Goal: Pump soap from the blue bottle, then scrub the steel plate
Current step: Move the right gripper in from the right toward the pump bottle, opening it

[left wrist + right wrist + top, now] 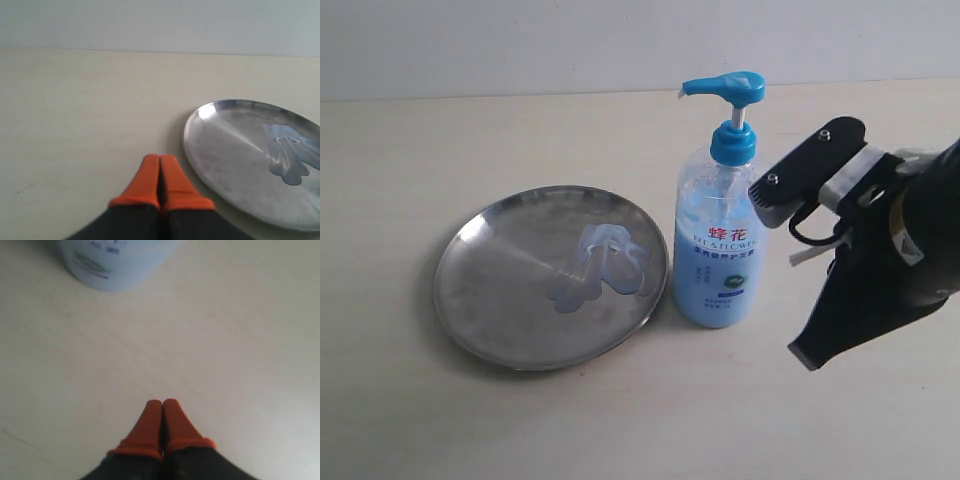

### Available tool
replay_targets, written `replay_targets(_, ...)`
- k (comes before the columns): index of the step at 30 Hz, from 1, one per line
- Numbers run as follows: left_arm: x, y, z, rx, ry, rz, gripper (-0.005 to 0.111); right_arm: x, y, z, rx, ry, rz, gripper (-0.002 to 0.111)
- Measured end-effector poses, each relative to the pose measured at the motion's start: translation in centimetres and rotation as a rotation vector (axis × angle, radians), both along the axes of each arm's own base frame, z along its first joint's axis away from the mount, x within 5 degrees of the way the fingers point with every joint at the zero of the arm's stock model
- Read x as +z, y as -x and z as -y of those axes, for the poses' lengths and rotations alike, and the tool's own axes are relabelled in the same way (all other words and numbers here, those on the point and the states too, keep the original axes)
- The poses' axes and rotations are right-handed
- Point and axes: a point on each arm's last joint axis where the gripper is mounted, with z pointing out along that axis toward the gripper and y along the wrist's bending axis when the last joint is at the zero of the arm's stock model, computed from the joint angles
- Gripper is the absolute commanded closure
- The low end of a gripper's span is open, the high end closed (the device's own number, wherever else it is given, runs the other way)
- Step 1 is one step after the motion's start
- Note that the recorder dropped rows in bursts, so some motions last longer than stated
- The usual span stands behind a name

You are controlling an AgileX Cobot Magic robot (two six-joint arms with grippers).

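- Pale tabletop [620, 430] carried the steel plate [490, 300], soap [600, 265] smeared inside, with the blue bottle [718, 250] just beside.
- Left hand [159, 160] and right hand [162, 404] were both closed, holding nothing.

Blue bottle [718, 262] blocks steel plate's [498, 285] right, perhaps touching.

Pale cream table [620, 430], matte with faint grain, carries two things in the exterior view. Steel plate [495, 300] lies flat left of centre, throwing a thin shadow along its near rim. Blue bottle [718, 255] stands upright just beside the plate's right rim, base on the tabletop, touching it or barely apart, can't tell which.
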Motion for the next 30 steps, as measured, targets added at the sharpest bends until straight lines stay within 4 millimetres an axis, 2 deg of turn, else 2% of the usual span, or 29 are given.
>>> replay_targets(9, 0.0, 0.0, 0.0, 0.0, 0.0, 0.0, 0.107, -2.5, 1.7, -1.3, -0.045, -0.065, 0.14, 0.108)
replay_targets(17, 0.0, 0.0, 0.0, 0.0, 0.0, 0.0, 0.107, -5.6, 3.6, -0.6, -0.147, -0.177, 0.281, 0.108)
replay_targets(22, 0.0, 0.0, 0.0, 0.0, 0.0, 0.0, 0.107, -6.3, 4.6, 0.6, -0.17, -0.287, 0.382, 0.108)
replay_targets(25, 0.0, 0.0, 0.0, 0.0, 0.0, 0.0, 0.107, -6.2, 4.9, 0.5, -0.145, -0.36, 0.405, 0.108)
replay_targets(30, 0.0, 0.0, 0.0, 0.0, 0.0, 0.0, 0.107, -6.3, 5.0, 0.3, -0.115, -0.38, 0.392, 0.108)
